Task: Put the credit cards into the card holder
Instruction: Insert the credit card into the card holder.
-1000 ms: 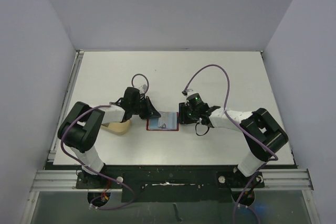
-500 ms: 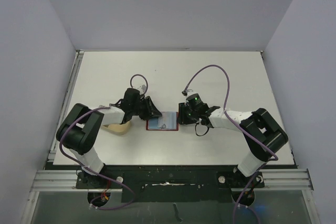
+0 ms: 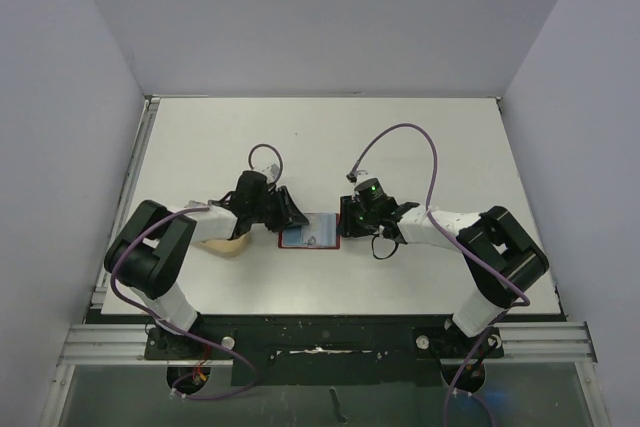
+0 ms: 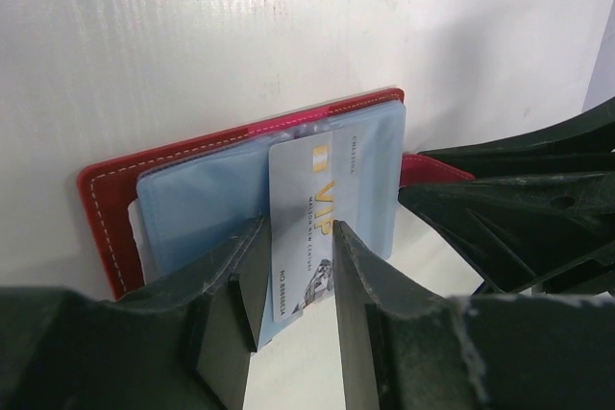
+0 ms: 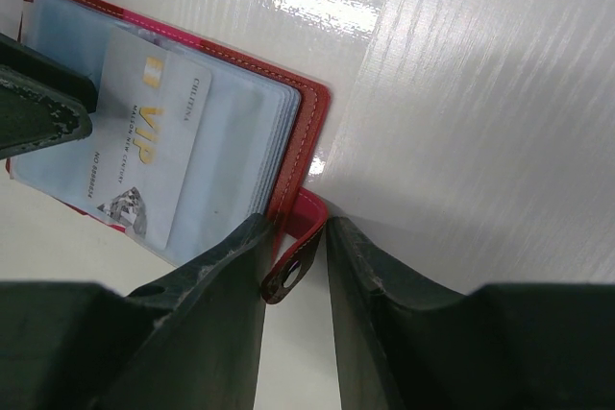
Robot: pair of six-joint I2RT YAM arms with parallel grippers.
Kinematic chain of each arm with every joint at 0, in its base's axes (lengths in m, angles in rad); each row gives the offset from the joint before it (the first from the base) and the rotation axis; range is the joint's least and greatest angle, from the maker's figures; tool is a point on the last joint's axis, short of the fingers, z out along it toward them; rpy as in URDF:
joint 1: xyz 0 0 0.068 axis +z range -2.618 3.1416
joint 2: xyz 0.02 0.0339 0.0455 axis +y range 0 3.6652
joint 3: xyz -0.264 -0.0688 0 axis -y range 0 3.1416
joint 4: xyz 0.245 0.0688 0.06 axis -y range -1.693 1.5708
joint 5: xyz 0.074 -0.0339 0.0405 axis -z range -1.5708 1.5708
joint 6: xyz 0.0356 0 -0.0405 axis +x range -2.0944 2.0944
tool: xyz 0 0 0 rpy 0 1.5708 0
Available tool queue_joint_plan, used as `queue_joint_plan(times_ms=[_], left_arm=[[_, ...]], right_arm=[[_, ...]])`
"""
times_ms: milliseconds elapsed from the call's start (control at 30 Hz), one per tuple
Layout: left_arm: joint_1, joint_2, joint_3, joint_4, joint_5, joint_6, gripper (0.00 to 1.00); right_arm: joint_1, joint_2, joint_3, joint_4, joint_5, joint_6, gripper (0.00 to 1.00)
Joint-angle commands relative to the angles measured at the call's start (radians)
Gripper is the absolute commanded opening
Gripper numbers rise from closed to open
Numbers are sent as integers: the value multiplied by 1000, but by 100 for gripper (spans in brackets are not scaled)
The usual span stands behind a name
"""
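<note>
The red card holder (image 3: pixel 309 232) lies open on the table between both arms, its pale blue sleeves (image 4: pixel 207 208) facing up. A grey credit card (image 4: pixel 306 208) marked VIP sits partly inside a sleeve, its near end sticking out. My left gripper (image 4: pixel 300 232) is open, one finger on each side of that end, with a gap on the right. My right gripper (image 5: pixel 296 232) is part open at the holder's edge and red snap tab (image 5: pixel 293 261). The same card (image 5: pixel 144 156) shows in the right wrist view.
A tan oval dish (image 3: pixel 224 241) sits under the left forearm, left of the holder. The right gripper's black fingers (image 4: pixel 519 208) stand close to the holder's right edge. Purple cables loop above both wrists. White table stretches behind the holder.
My left gripper has opened off the card, which stays in the sleeve. The left wrist has eased slightly back to the left. The right arm has not moved.
</note>
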Motion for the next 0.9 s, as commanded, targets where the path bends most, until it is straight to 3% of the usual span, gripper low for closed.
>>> queue_joint_plan(times_ms=[0, 867], left_arm=[[-24, -15, 2, 32, 0, 6, 31], [-104, 62, 47, 211, 51, -82, 30]], right_arm=[[8, -24, 1, 24, 17, 7, 31], [8, 1, 3, 46, 15, 4, 31]])
